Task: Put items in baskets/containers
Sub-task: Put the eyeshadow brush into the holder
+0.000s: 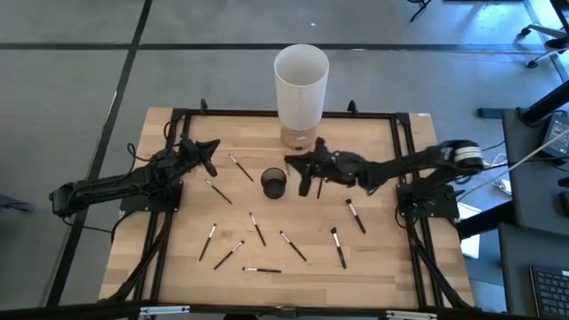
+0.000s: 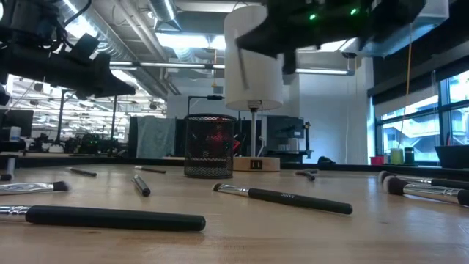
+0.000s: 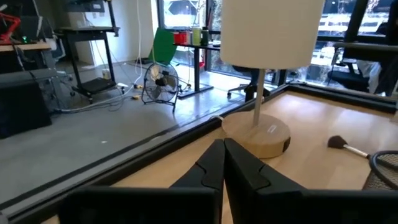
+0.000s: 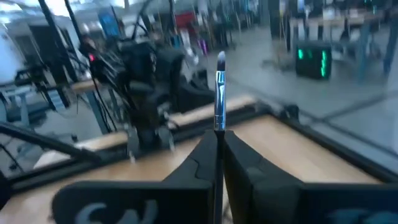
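Pale wooden desk (image 1: 373,267) with a black frame along its edges, set on a grey floor; beyond it, an open workshop with ceiling lights, benches and large windows.

At far left, left tool (image 1: 210,156) waiting over the desk's left rear part, fingers pressed together, holding nothing. Just beside it, two brushes (image 1: 240,167) lying flat. Nearer the front edge, more brushes scattered well apart: thin dark handles, pale ferrules, small bristle tips, all flat on the wood; in the low view one long dark-handled brush (image 2: 110,217) close to the camera and another (image 2: 282,197) with a pale ferrule.

Near the middle, small dark mesh cup (image 1: 274,183), upright, round, seen against the room in the low view. Behind it, tall white cylinder (image 1: 300,84) on a round wooden base (image 3: 256,135), at the rear edge.

Just right of the cup, right tool (image 1: 307,181) raised above the desk, pinching one brush (image 4: 219,93) by its handle, bristle tip standing beyond the fingers. Farther right, three brushes (image 1: 356,215) lying flat.
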`<action>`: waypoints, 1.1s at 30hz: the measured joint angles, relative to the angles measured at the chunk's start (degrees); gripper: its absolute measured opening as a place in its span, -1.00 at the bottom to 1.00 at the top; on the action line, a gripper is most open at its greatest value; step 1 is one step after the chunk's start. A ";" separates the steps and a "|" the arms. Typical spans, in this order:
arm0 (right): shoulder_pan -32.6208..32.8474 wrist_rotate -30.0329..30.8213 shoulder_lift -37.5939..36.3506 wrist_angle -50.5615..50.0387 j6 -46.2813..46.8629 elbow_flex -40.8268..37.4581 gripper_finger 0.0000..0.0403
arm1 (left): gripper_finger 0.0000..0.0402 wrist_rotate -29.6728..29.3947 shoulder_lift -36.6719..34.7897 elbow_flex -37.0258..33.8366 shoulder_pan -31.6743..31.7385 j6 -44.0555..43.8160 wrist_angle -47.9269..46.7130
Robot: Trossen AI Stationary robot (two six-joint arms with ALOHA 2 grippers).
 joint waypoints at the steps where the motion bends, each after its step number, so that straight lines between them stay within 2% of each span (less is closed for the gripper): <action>1: -0.01 0.05 2.20 2.60 -0.13 0.38 -0.91 | -0.99 -0.19 0.00 0.00 0.00 0.54 -0.13; 7: -0.35 0.17 13.53 5.17 -0.36 6.40 -0.92 | -0.97 -0.55 0.00 0.00 0.00 3.33 -1.10; 14: -0.35 0.12 21.31 -0.37 -2.69 14.81 -0.88 | -0.99 -2.28 0.00 0.00 0.00 4.68 -1.27; 21: 0.06 0.17 20.69 -14.87 0.71 18.31 -0.70 | -0.87 -1.41 0.00 0.00 0.00 6.62 -3.75; 27: 0.35 0.13 18.70 -17.77 2.19 18.26 -0.58 | -0.63 -0.82 0.00 0.00 -0.09 8.34 -5.46; 33: 0.48 0.17 11.99 -25.30 1.17 18.21 -0.56 | -0.39 8.21 1.45 0.00 -0.11 20.02 -5.69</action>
